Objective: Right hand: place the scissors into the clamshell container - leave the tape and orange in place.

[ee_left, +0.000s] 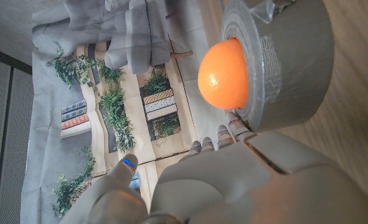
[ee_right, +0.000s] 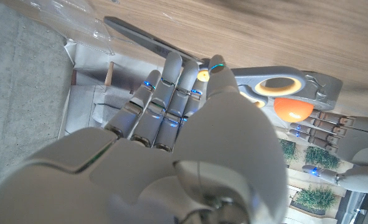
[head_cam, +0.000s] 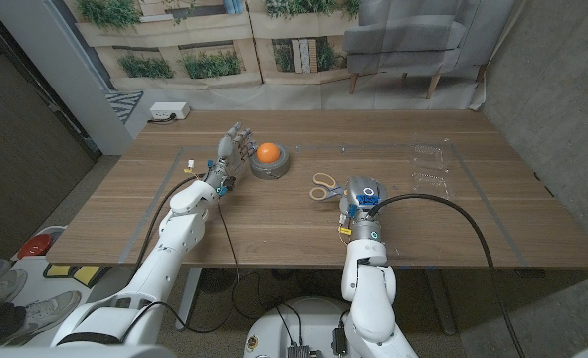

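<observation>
The scissors (head_cam: 322,186), grey with yellow-lined handles, are held above the table at mid-centre. My right hand (head_cam: 361,196) stands just to their right, and its straight fingers (ee_right: 171,93) hold the scissors (ee_right: 317,87). The clear clamshell container (head_cam: 433,164) lies further right, its lid open (ee_right: 78,18). The orange (head_cam: 268,152) sits in the grey tape roll (head_cam: 272,167). My left hand (head_cam: 229,156) stands open beside the roll, and its fingertips (ee_left: 230,127) are close to the tape (ee_left: 289,62) under the orange (ee_left: 223,73).
A white power strip (head_cam: 169,112) lies at the table's far left corner. Thin tape lines mark a rectangle on the wood (head_cam: 184,151). Bare wood lies between the scissors and the clamshell. A cloth printed with a grey sofa (head_cam: 413,35) hangs behind the table.
</observation>
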Action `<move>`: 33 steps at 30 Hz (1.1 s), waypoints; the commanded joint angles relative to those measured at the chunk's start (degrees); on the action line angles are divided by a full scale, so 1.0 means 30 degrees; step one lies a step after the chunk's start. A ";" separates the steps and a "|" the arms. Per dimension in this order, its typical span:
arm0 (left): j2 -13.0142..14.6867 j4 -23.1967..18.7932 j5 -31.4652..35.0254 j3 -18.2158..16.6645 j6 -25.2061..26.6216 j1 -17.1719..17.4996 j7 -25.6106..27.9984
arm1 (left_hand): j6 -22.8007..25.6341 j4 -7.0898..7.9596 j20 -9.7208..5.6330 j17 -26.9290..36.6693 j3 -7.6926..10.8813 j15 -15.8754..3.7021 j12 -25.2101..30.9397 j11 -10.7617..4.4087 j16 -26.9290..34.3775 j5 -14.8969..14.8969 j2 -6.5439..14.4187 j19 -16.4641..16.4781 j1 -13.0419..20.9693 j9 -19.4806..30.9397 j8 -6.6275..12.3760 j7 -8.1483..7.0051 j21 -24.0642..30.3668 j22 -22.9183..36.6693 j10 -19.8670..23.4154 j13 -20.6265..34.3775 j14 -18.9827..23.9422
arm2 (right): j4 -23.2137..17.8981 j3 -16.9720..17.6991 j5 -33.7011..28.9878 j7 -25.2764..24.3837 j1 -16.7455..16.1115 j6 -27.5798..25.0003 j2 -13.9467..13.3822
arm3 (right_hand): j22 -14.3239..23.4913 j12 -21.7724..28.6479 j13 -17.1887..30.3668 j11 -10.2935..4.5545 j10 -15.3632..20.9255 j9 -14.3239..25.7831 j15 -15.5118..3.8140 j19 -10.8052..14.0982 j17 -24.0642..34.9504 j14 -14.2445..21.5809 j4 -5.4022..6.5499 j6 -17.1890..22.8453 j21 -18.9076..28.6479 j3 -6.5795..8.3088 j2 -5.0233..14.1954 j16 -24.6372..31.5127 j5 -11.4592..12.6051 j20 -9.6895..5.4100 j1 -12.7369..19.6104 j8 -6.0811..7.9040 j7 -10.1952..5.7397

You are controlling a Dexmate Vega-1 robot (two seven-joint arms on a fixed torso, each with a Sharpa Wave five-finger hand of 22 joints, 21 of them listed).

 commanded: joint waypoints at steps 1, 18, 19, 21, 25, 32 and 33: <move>0.0005 -0.0110 -0.0034 -0.0027 0.0021 0.0063 0.0042 | 0.0026 -0.0001 0.0141 0.0093 -0.0103 0.0062 0.0133 -0.0038 0.0148 0.0094 0.2076 -0.0063 -0.0074 0.0083 -0.0006 0.0081 -0.0031 0.0080 -0.1277 0.0095 -0.1504 | 0.0132 0.0147 0.0072 -0.0679 0.0324 -0.0666 -0.0015 | 0.0089 0.0130 0.0193 -0.0091 0.0127 0.0663 -0.0889 0.0172 0.0162 0.0115 0.0575 0.4284 0.0184 0.0770 0.0328 -0.0020 -0.0057 -0.0030 0.0409 0.0664 0.0062; -0.0001 -0.0305 0.0008 -0.0026 0.0044 0.0162 0.0152 | 0.0034 -0.0005 0.0133 0.0091 -0.0104 0.0044 0.0134 -0.0024 0.0150 0.0096 0.2078 -0.0057 -0.0066 0.0082 -0.0003 0.0081 -0.0048 0.0080 -0.1276 0.0095 -0.1497 | 0.0284 0.0401 0.0036 -0.1369 0.0776 -0.1284 0.0156 | 0.0104 0.0118 0.0264 -0.0076 0.0271 0.0811 -0.0832 0.0157 0.0475 0.0234 0.0588 0.4328 0.0343 0.0970 0.0241 -0.0041 -0.0170 0.0025 0.0388 0.0661 0.0108; -0.0003 -0.0308 0.0004 -0.0032 0.0044 0.0165 0.0158 | 0.0039 -0.0005 0.0135 0.0091 -0.0104 0.0044 0.0134 -0.0023 0.0150 0.0096 0.2078 -0.0059 -0.0066 0.0082 -0.0001 0.0083 -0.0049 0.0080 -0.1277 0.0095 -0.1497 | 0.0313 0.0424 0.0056 -0.1413 0.0813 -0.1325 0.0178 | 0.0104 0.0117 0.0282 -0.0043 0.0250 0.0802 -0.0853 0.0156 0.0478 0.0245 0.0585 0.4336 0.0349 0.0977 0.0233 -0.0042 -0.0173 0.0025 0.0389 0.0655 0.0115; -0.0001 -0.0306 -0.0001 -0.0035 0.0040 0.0166 0.0149 | 0.0030 -0.0006 0.0136 0.0091 -0.0104 0.0044 0.0134 -0.0020 0.0149 0.0096 0.2078 -0.0059 -0.0065 0.0082 -0.0005 0.0077 -0.0051 0.0080 -0.1277 0.0095 -0.1498 | 0.0347 0.0456 0.0075 -0.1458 0.0881 -0.1359 0.0161 | 0.0105 0.0123 0.0311 -0.0034 0.0246 0.0827 -0.0874 0.0156 0.0514 0.0234 0.0582 0.4334 0.0363 0.0995 0.0222 -0.0043 -0.0181 0.0028 0.0389 0.0659 0.0120; -0.0007 -0.0309 -0.0011 -0.0044 0.0054 0.0169 0.0160 | 0.0036 -0.0005 0.0139 0.0091 -0.0104 0.0046 0.0134 -0.0021 0.0149 0.0097 0.2079 -0.0058 -0.0065 0.0082 -0.0003 0.0089 -0.0054 0.0081 -0.1276 0.0096 -0.1499 | 0.0518 0.0506 0.0124 -0.1547 0.1071 -0.1472 0.0191 | 0.0107 0.0138 0.0343 -0.0047 0.0302 0.0850 -0.0852 0.0158 0.0573 0.0212 0.0571 0.4342 0.0400 0.1035 0.0184 -0.0051 -0.0198 0.0040 0.0391 0.0652 0.0160; 0.0002 -0.0221 -0.0002 -0.0039 0.0011 0.0115 0.0119 | 0.0026 -0.0005 0.0139 0.0090 -0.0104 0.0047 0.0130 -0.0013 0.0149 0.0098 0.2082 -0.0053 -0.0063 0.0082 -0.0007 0.0089 -0.0060 0.0081 -0.1287 0.0096 -0.1498 | 0.0873 0.0636 0.0352 -0.1949 0.1399 -0.1724 0.0193 | 0.0112 0.0144 0.0384 -0.0025 0.0367 0.0885 -0.0971 0.0160 0.0620 0.0221 0.0579 0.4341 0.0462 0.1111 0.0163 -0.0075 -0.0219 0.0064 0.0370 0.0630 0.0137; 0.0001 -0.0229 -0.0009 -0.0041 0.0023 0.0108 0.0120 | 0.0020 -0.0005 0.0139 0.0090 -0.0104 0.0047 0.0131 -0.0014 0.0150 0.0098 0.2082 -0.0051 -0.0063 0.0082 -0.0009 0.0082 -0.0060 0.0081 -0.1285 0.0096 -0.1496 | 0.0895 0.0667 0.0400 -0.1977 0.1444 -0.1746 0.0168 | 0.0113 0.0120 0.0362 -0.0037 0.0354 0.0870 -0.0972 0.0165 0.0637 0.0207 0.0572 0.4353 0.0472 0.1119 0.0148 -0.0076 -0.0223 0.0060 0.0374 0.0621 0.0136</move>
